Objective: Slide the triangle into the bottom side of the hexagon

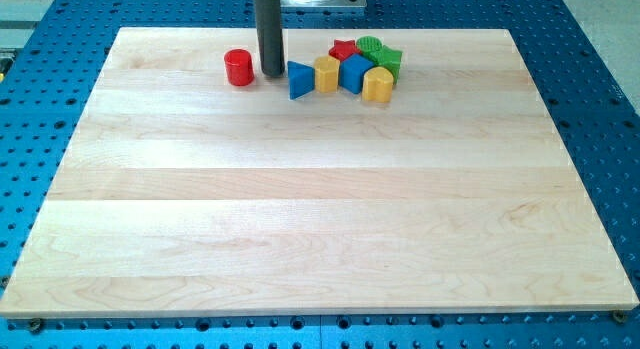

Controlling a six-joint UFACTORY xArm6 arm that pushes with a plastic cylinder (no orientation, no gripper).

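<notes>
Pale maple boards make up the worktop (320, 219), and the whole near stretch of it, towards the view's bottom, carries nothing, so every risk you face sits in the crowded strip at the view's top. There is no claw on this arm to be spread or pressed together; it ends in a plain dark rod, and my tip (271, 73) stands on the wood between the red cylinder (239, 67) on the view's left and the blue triangle (300, 80) just to its right, very close to the triangle's left edge. That triangle already touches the yellow hexagon-like block (327, 74) on the latter's left side, not its bottom. Beyond them lie a blue block (354, 72), a yellow block with a rounded top (377, 85), a red star (343, 49) and two green blocks (381, 55), all packed together. Your main hazard, as I judge it, is pushing from where the tip now stands: a shove rightward would drive the triangle into the hexagon's side and bulldoze the whole cluster. You would need to draw the triangle downward first, then bring it up. A glancing contact on a slanted face could also spin the triangle away, and swinging wide leftward may knock the cylinder.
</notes>
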